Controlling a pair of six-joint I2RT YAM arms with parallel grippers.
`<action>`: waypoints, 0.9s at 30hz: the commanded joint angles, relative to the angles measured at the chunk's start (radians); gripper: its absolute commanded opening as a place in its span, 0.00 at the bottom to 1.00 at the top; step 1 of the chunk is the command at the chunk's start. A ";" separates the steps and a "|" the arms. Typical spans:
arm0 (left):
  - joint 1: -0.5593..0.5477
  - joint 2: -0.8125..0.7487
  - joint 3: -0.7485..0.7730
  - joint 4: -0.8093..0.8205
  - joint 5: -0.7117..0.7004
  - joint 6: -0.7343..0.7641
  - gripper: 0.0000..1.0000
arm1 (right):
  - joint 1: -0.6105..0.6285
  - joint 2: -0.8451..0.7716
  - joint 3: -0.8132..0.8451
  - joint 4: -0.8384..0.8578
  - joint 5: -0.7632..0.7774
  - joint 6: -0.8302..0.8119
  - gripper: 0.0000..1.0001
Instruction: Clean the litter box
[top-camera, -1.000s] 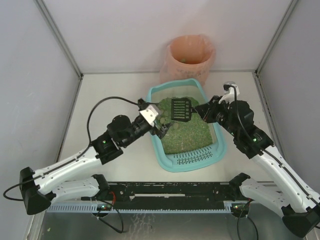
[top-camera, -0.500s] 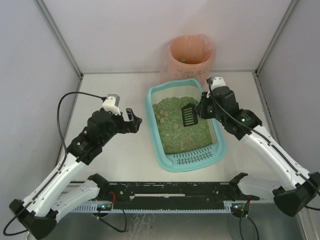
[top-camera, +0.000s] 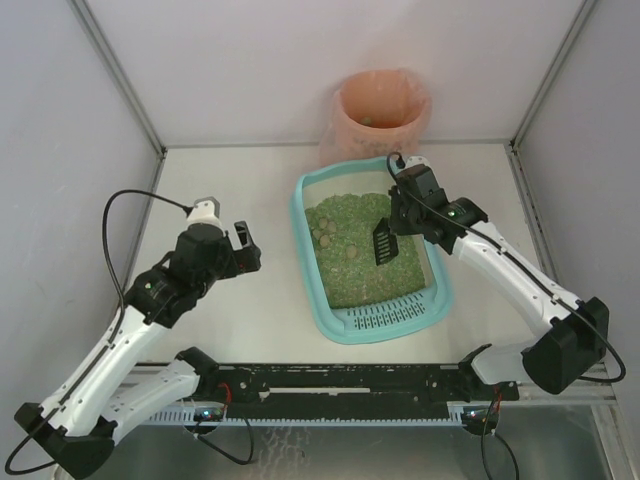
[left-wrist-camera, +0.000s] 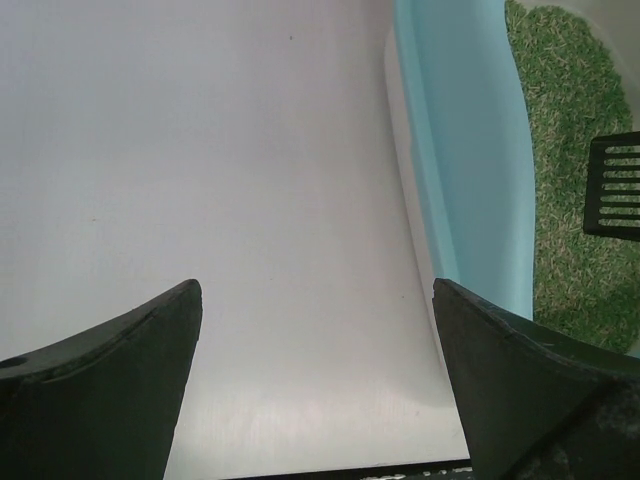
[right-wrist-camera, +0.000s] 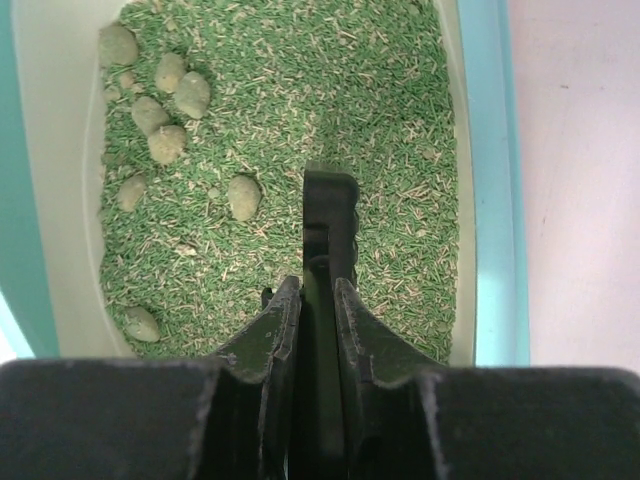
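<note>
The litter box (top-camera: 385, 318) lies right of centre on the worktop (top-camera: 230, 180), with its grate end near and its far edge close to the pink-bagged bin (top-camera: 381, 112). The right fingers (top-camera: 392, 222) pinch the scoop (top-camera: 383, 243), held edge-on over the litter by the right wall. Clumps (right-wrist-camera: 165, 110) lie toward the left wall. The left fingers (top-camera: 247, 247) are spread wide over bare worktop, apart from the left rim.
</note>
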 joint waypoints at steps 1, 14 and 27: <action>0.006 -0.033 0.044 0.010 -0.044 0.107 1.00 | -0.025 0.030 0.036 0.041 0.033 0.061 0.00; 0.006 -0.127 -0.061 0.109 -0.176 0.188 1.00 | -0.129 0.069 -0.139 0.210 -0.232 0.169 0.00; 0.006 -0.096 -0.069 0.097 -0.178 0.199 1.00 | -0.137 0.120 -0.300 0.452 -0.307 0.322 0.00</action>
